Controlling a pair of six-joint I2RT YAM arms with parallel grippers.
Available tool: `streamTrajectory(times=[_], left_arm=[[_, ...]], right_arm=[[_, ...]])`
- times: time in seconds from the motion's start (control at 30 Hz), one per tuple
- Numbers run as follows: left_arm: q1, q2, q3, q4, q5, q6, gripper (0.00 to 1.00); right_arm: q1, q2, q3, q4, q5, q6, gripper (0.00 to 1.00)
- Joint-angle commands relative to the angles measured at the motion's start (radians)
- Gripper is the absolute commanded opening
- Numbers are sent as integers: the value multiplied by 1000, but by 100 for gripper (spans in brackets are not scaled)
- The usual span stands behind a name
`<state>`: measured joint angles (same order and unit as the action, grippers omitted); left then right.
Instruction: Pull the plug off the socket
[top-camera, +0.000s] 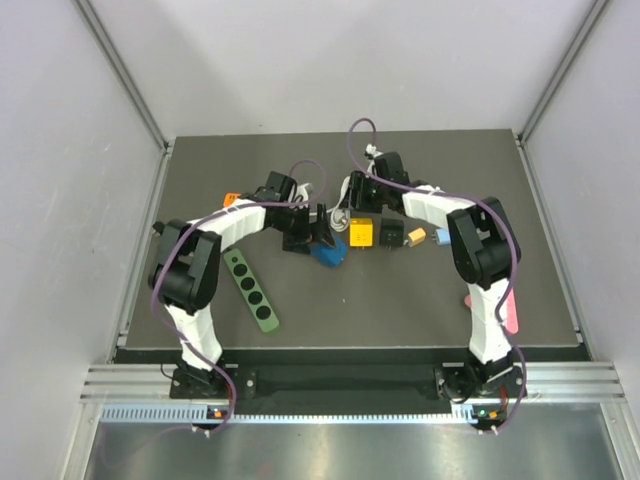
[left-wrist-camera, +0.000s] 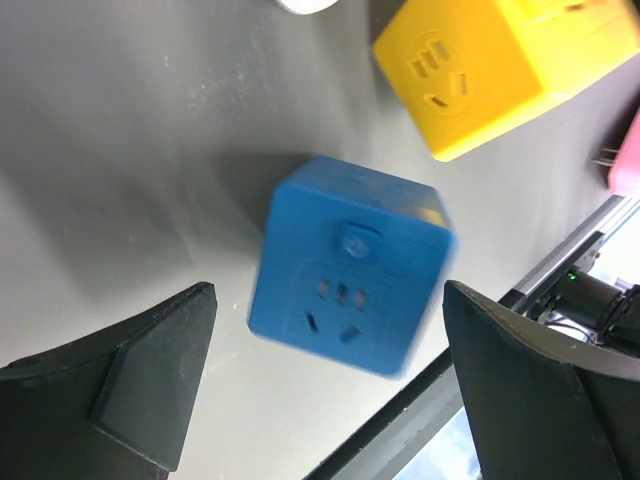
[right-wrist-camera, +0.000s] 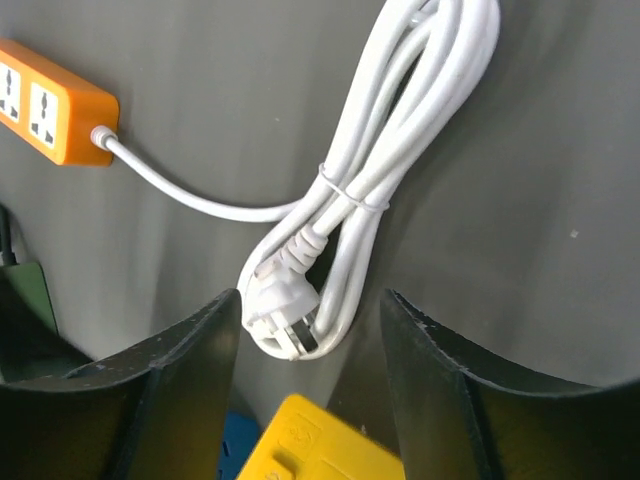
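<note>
It was a lab test cell: white panels (top-camera: 330, 60) in aluminium framing (top-camera: 120, 70) enclosed a dark table (top-camera: 400, 310), the left arm (top-camera: 188, 270) and right arm (top-camera: 482, 250) bolted to a rail (top-camera: 340, 381).

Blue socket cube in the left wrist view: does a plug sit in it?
No, the blue socket cube shows its empty slots, with nothing inserted.

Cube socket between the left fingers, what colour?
The cube socket is blue; left wrist view shows it best.

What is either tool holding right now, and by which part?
Nothing. The left tool is wide open, clear of the blue socket cube on both sides; the right tool stands open around the white plug, not visibly gripping it.
</note>
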<state>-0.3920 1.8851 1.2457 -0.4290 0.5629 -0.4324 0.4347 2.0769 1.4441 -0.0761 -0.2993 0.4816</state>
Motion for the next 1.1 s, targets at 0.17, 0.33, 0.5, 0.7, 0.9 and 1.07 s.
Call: streamTrajectory(times=[0.17, 0.33, 0.5, 0.7, 0.9, 1.07], left_arm=[[19, -211, 37, -22, -32, 4, 99], [33, -309, 32, -56, -54, 11, 99], [38, -434, 2, -126, -77, 27, 99], [39, -595, -153, -140, -69, 0, 98], [38, -698, -258, -166, -84, -29, 98], [38, -751, -324, -129, -97, -52, 98]], right_arm=[[50, 71, 111, 16, 9, 3, 48], [73, 138, 177, 33, 15, 32, 43], [95, 230, 274, 68, 19, 101, 41], [116, 428, 578, 52, 3, 163, 41], [121, 546, 821, 45, -21, 232, 42], [121, 464, 776, 30, -15, 186, 48]])
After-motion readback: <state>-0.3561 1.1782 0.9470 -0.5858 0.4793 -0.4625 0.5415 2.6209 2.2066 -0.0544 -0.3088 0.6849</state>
